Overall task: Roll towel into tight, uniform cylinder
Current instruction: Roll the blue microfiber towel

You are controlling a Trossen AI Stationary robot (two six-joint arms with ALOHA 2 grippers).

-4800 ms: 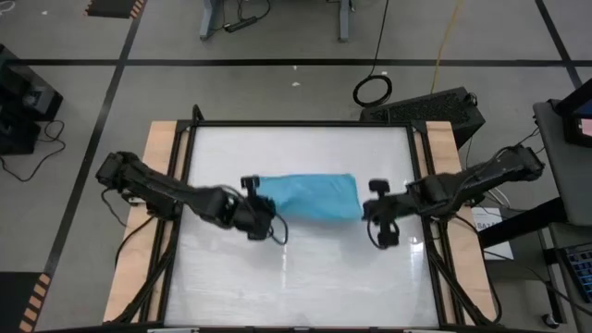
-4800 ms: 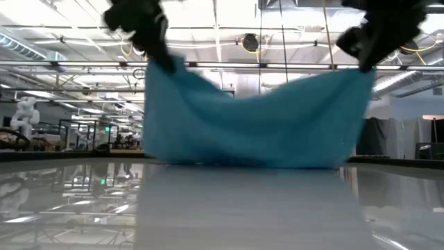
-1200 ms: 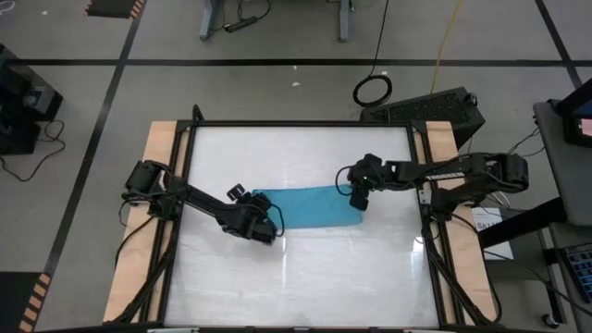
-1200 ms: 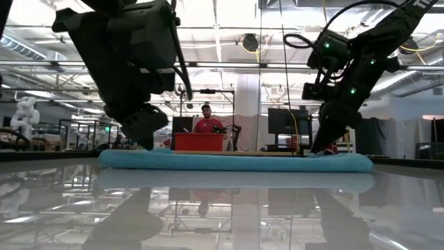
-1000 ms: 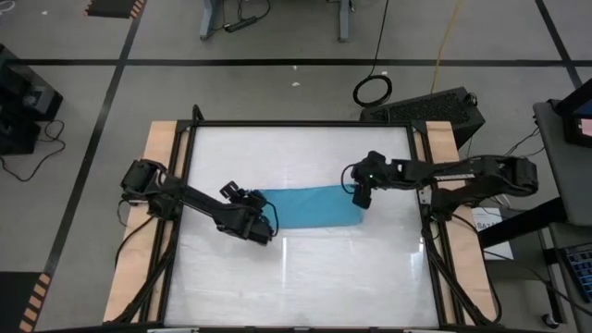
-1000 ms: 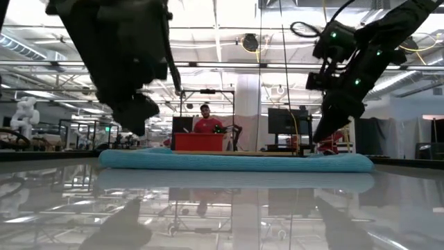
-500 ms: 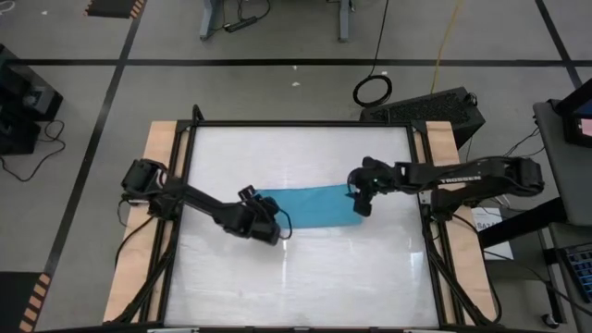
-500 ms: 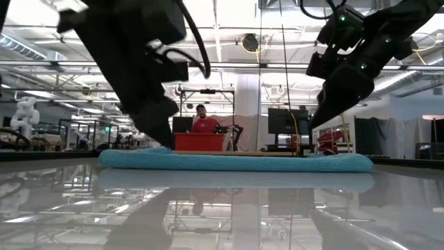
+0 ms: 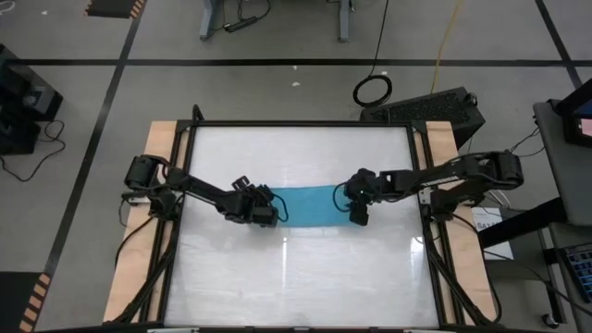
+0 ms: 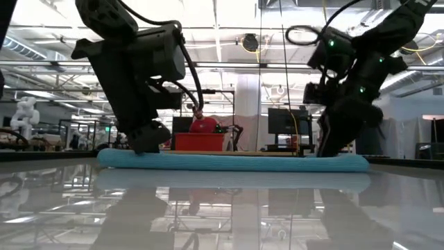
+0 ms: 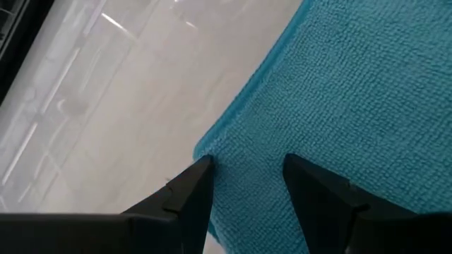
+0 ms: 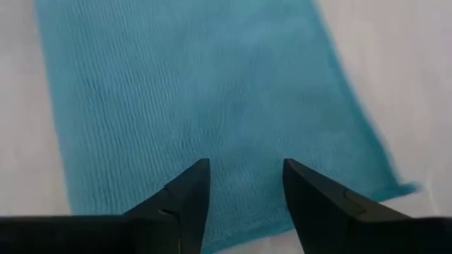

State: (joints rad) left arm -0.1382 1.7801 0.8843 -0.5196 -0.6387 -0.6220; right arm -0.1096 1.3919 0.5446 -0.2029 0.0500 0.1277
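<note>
The turquoise towel (image 9: 312,204) lies flat on the white tabletop as a low strip running left to right, also seen in the low view (image 10: 232,162). My left gripper (image 9: 269,212) stands open over the towel's left end, slanting down, its fingertips over the far-left corner. My right gripper (image 9: 356,214) stands open over the towel's right end (image 12: 233,106), also slanting down. In the low view both the left gripper (image 10: 148,146) and the right gripper (image 10: 331,150) reach down to the towel's top. My left gripper's open fingers (image 11: 194,187) come from above, slanting, at the towel's left end beside its corner; whether they touch the cloth I cannot tell. My right gripper's open fingers (image 12: 187,187) come slanting down at the towel's right end about midway between its long edges; whether they touch it I cannot tell.
Bare white tabletop (image 9: 296,277) lies in front of and behind the towel, inside a black frame (image 9: 301,124). Wooden side strips (image 9: 157,148) flank it. Beyond the table's far edge the low view shows a red box (image 10: 201,141) and a person behind it.
Both grippers have come down onto the towel's ends. The right one has moved toward the far edge, the left one toward the towel's left end, turning as it sank. The towel hung between the grippers before and now lies flat.
</note>
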